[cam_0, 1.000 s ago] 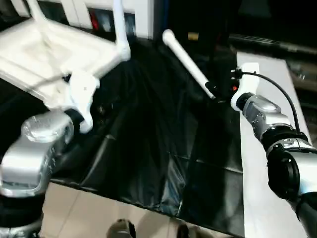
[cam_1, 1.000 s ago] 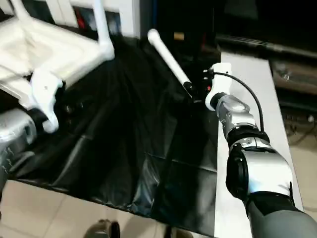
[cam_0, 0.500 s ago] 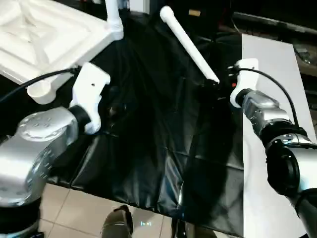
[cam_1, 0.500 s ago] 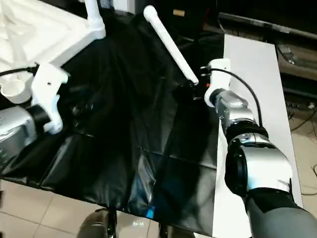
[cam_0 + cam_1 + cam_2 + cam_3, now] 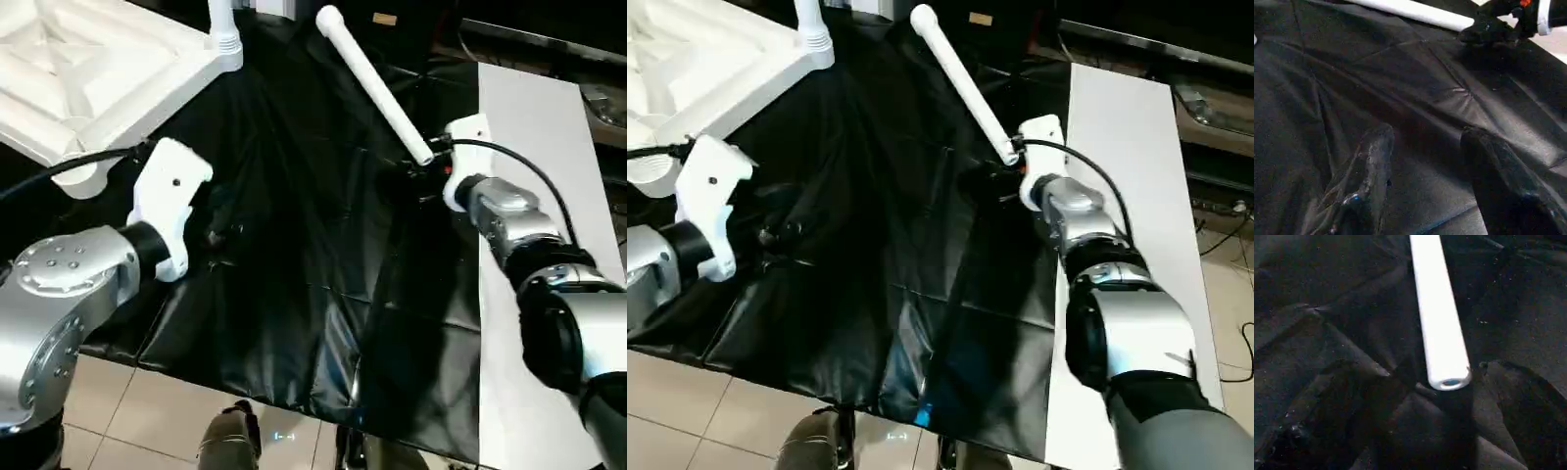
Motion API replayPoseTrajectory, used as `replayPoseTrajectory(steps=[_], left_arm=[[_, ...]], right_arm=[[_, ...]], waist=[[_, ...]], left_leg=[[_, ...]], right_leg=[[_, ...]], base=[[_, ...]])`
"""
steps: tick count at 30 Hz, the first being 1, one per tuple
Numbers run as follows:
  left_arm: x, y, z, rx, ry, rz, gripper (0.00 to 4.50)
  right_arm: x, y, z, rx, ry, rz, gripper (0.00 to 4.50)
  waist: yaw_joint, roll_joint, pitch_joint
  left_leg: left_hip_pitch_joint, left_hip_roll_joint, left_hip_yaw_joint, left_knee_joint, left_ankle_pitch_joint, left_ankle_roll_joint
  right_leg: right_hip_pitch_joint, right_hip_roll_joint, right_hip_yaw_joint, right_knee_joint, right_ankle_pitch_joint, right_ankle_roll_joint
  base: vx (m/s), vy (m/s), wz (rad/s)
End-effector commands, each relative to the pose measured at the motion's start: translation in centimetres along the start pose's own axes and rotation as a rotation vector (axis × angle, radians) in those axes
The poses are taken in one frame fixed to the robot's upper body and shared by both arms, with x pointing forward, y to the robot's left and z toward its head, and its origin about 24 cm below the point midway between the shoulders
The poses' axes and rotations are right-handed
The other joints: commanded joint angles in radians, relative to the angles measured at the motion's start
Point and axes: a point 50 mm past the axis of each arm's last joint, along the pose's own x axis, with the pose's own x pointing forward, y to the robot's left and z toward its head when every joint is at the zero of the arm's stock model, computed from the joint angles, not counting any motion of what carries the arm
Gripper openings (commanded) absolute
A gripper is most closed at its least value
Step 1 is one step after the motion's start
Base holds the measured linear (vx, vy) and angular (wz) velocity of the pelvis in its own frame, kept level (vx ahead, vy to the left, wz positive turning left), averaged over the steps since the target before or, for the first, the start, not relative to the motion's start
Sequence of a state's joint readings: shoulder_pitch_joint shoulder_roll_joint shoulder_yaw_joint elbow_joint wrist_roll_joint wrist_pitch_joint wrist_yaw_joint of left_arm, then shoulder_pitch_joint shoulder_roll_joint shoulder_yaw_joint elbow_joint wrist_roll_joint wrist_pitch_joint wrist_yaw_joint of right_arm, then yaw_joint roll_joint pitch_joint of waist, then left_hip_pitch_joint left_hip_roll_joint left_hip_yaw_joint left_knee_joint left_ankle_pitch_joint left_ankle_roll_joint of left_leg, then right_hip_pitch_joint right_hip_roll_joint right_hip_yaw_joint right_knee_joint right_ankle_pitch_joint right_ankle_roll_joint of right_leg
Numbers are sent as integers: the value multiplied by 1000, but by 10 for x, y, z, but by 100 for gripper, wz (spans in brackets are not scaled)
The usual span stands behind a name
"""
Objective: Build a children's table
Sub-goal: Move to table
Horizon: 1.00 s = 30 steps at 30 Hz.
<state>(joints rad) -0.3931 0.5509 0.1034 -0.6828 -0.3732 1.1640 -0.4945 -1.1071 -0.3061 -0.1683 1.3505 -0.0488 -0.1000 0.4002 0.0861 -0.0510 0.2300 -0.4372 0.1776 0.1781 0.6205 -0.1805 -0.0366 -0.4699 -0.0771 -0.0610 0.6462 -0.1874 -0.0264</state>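
Left eye view: tabletop [image 5: 88,69] cut off

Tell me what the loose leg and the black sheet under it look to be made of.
Loose leg: likely plastic, a smooth matte white hollow tube; its open end shows a thick wall. Black sheet: seemingly thin plastic film or coated fabric, glossy, with creases, fold lines and glare; which one is unclear.

Table top [image 5: 88,69]: white plastic, ribbed underside. Loose leg [image 5: 372,86]: plain white. Cloth [image 5: 294,255] on the bench: glossy black, creased. Bench surface [image 5: 529,127]: pale grey-white. Forearms [image 5: 59,304]: silver, with white wrist housings. Floor tiles [image 5: 137,411]: beige.
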Motion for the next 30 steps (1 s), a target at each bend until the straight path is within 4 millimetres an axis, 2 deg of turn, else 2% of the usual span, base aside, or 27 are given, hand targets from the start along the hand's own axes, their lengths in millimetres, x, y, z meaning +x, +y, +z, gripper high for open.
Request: replayPoseTrajectory(steps=[1,4,5,6,7,9,10,11,12,13,14,15,16,17,18,19,20,21,22,23,24,25,26,27,28,29,30], left_arm=[[-2,-3,1,7,1,-2,257],[-1,-5,-7,-26,-5,74,257],[0,-5,-12,-51,3,111,257],[0,-5,-17,-57,11,149,257],[1,-5,-22,-74,12,202,257],[1,-2,-28,-87,-19,301,257],[1,1,-33,-98,-27,352,257],[0,5,-36,-108,-33,399,257],[0,7,-37,-110,-41,424,257],[1,11,-40,-113,-48,458,257],[0,17,-45,-135,-41,515,257],[0,24,-52,-142,-27,578,257],[-1,27,-56,-147,-16,608,257],[-1,30,-63,-153,-1,649,257],[-1,30,-64,-153,1,654,257],[0,29,-65,-149,-12,655,257],[2,26,-66,-159,-33,646,257],[5,24,-67,-175,-45,639,257],[7,21,-66,-186,-56,633,257],[10,19,-67,-193,-58,621,257],[17,16,-68,-203,-64,608,257],[19,16,-68,-208,-69,605,257],[24,15,-69,-215,-77,598,257],[26,14,-70,-212,-77,594,257],[26,14,-70,-212,-77,594,257],[28,13,-71,-223,-75,597,257],[28,12,-72,-230,-75,600,257]], right_arm=[[-1,-8,8,52,-43,-48,447],[-6,-20,8,169,-89,-139,447],[-8,-26,9,205,-115,-164,447],[-10,-30,10,231,-138,-177,447],[-13,-34,12,264,-173,-179,447],[-18,-42,16,280,-240,-176,447],[-21,-46,17,301,-275,-180,447],[-24,-49,16,312,-292,-179,447],[-25,-50,16,313,-298,-176,447],[-26,-50,13,315,-301,-172,447],[-29,-52,12,331,-320,-170,447],[-36,-50,8,335,-358,-166,447],[-41,-47,5,336,-378,-162,447],[-51,-39,1,335,-403,-151,447],[-53,-37,0,334,-405,-149,447],[-60,-28,-7,304,-395,-134,447],[-73,-15,-18,279,-366,-122,447],[-80,-7,-25,260,-349,-111,447],[-89,1,-32,251,-339,-104,447],[-96,8,-39,264,-320,-105,447],[-102,14,-48,276,-306,-129,447],[-105,16,-51,286,-298,-142,447],[-108,18,-57,282,-278,-162,447],[-110,17,-59,248,-267,-173,447],[-110,17,-59,248,-267,-173,447],[-110,16,-62,254,-253,-185,447],[-110,15,-63,268,-246,-190,447]], waist=[[-3,7,-89],[-6,1,-114],[-7,0,-128],[-6,-1,-134],[-5,-3,-158],[-4,-6,-172],[0,1,-192],[-1,-2,-188],[-1,14,-194],[0,21,-193],[1,38,-192],[6,69,-189],[6,69,-184],[1,51,-177],[0,50,-180],[5,107,-178],[-9,74,-177],[1,103,-177],[-2,102,-183],[-5,101,-187],[-10,119,-192],[-17,118,-189],[-29,120,-185],[-33,142,-172],[-25,153,-179],[8,158,-186],[-16,111,-208]], left_leg=[[41,46,-9,-61,69,147],[43,48,-6,-53,104,159],[44,49,-5,-50,112,163],[40,44,-4,-45,133,174],[44,45,-4,-41,143,178],[36,43,-2,-30,160,204],[40,42,-3,-22,171,207],[34,42,-2,-22,166,210],[34,43,-3,-19,134,207],[33,44,-3,-18,107,199],[31,43,-5,-21,36,177],[39,47,-7,-27,-63,140],[49,49,-7,-38,-181,90],[49,41,-9,-48,-221,69],[73,45,-13,-60,-328,8],[83,44,-24,-63,-397,-27],[93,39,-24,-68,-466,-53],[99,37,-28,-77,-481,-63],[110,33,-29,-78,-486,-56],[107,30,-31,-80,-476,-50],[89,28,-38,-89,-444,-41],[84,27,-39,-93,-455,-40],[99,24,-44,-95,-530,-45],[40,25,-75,-151,-690,-37],[-2,33,-71,-194,-780,-47],[-78,20,-51,-224,-877,-61],[-22,-24,-10,-138,-592,13]], right_leg=[[77,-65,55,-43,67,-353],[85,-64,54,-33,130,-360],[90,-62,53,-30,148,-362],[90,-59,51,-25,171,-364],[99,-60,48,-20,186,-367],[101,-58,46,-16,228,-368],[101,-57,42,-12,237,-369],[100,-55,43,-14,234,-366],[97,-52,42,-19,201,-358],[96,-54,44,-19,175,-355],[95,-55,44,-28,91,-344],[88,-56,43,-42,-13,-326],[86,-52,39,-68,-148,-272],[93,-44,38,-87,-212,-218],[85,-50,33,-102,-393,-159],[82,-55,30,-100,-470,-149],[80,-51,21,-132,-571,-100],[85,-52,22,-152,-608,-58],[85,-53,19,-160,-626,-44],[88,-55,16,-160,-631,-42],[107,-58,12,-155,-620,-32],[109,-55,9,-162,-644,-11],[105,-52,-8,-176,-727,25],[157,-45,-71,-147,-795,49],[204,-26,-76,-51,-711,27],[274,4,-30,125,-464,-13],[229,-39,31,85,-796,2]], base=[[0,0,0],[0,0,0],[0,0,0],[0,0,0],[0,0,0],[0,0,0],[0,0,0],[0,0,0],[0,0,0],[0,0,0],[0,0,0],[-53,0,4],[-51,12,6],[-51,12,6],[0,0,0],[-57,17,-1],[-57,17,-1],[-59,33,1],[0,0,0],[0,0,0],[0,0,0],[-58,42,-20],[-58,42,-20],[-85,34,3],[-102,14,29],[-102,14,29],[-40,-36,53]])
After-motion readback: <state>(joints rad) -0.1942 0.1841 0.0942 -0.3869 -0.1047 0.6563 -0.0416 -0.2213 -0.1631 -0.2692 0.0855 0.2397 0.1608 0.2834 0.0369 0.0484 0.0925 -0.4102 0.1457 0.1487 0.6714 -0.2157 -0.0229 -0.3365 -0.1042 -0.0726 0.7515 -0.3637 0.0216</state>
